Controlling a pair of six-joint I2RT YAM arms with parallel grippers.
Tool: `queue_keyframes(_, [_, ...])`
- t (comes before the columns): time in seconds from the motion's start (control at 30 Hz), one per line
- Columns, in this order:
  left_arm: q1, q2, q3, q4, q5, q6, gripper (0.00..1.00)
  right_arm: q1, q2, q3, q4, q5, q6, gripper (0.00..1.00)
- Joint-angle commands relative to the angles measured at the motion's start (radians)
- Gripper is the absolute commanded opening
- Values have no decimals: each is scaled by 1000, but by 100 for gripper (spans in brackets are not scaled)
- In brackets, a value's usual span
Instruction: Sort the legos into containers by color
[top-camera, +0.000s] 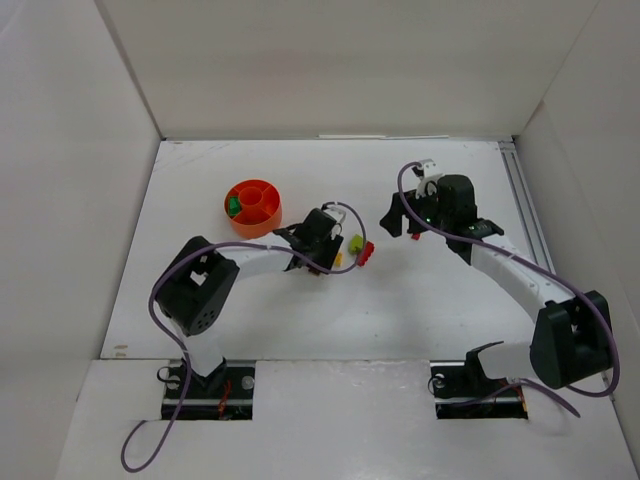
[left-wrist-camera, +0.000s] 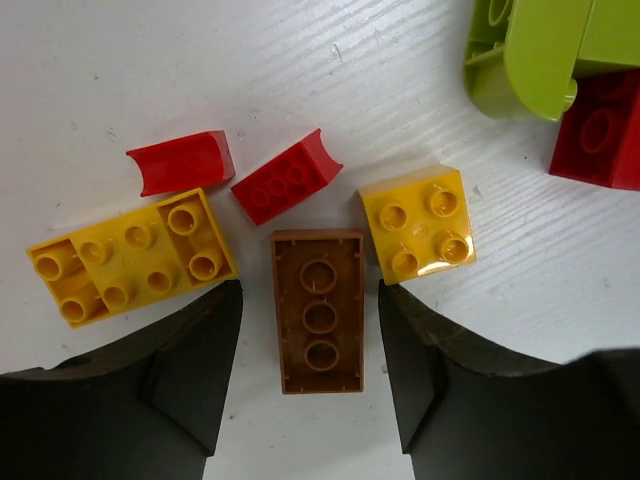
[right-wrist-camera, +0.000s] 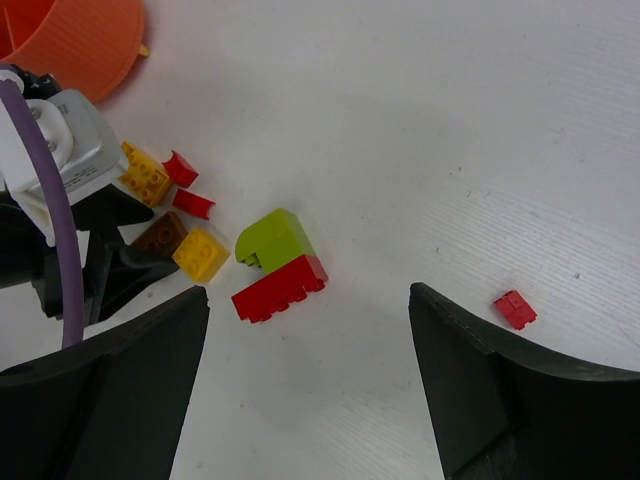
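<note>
Pick step. My left pincer (left-wrist-camera: 310, 295) straddles brown brick (left-wrist-camera: 318, 310) on bench, jaws half-open, slim gap each side, no grip yet. Yellow brick (left-wrist-camera: 417, 224) just right. Right pincer (right-wrist-camera: 308, 292) wide, empty. Next, I judge: squeeze squarely, lift, carry to bowl (top-camera: 262, 222) nearby.

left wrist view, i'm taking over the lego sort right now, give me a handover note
Left gripper: half-open and closing, jaws straddling the brown brick with narrow gaps either side, not gripped yet.
Right gripper: open, empty, near the pile.
Orange bowl: holds green pieces in one compartment.
Done: only the green, as far as shows.
Left on the table: brown brick, long yellow brick, square yellow brick, red curved pieces, lime piece with a red brick against it, and a small red brick lying apart.
</note>
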Motion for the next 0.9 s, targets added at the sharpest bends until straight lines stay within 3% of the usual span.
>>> queue_keyframes(0.0, [-7,24,38,-11,-26,2,51,-9,-29,4,22,-27,-4,85])
queue_keyframes(0.23, [-26,33,56,-29,-117,-29,24,-18,-29,13,22,-27,-4,85])
queue_keyframes(0.4, [-47,-38,56,-38,-192,-75,13,-18,-49,4,22,-36,-4,85])
queue_keyframes(0.47, [-47,-118,26,-38,-255,-153,11,-18,-58,4,22,-36,-13,85])
queue_keyframes(0.5, [-47,-148,16,-38,-358,-196,11,-18,-58,4,22,-36,-13,85])
queue_keyframes(0.6, [-47,-254,-21,-38,-463,-314,16,-18,-69,-5,22,-36,-13,85])
queue_keyframes(0.73, [-20,-329,-36,-27,-623,-418,16,-18,-69,-5,22,-36,-13,85])
queue_keyframes(0.87, [36,-361,-47,-70,-799,-613,17,-18,-69,-5,22,-36,-13,85])
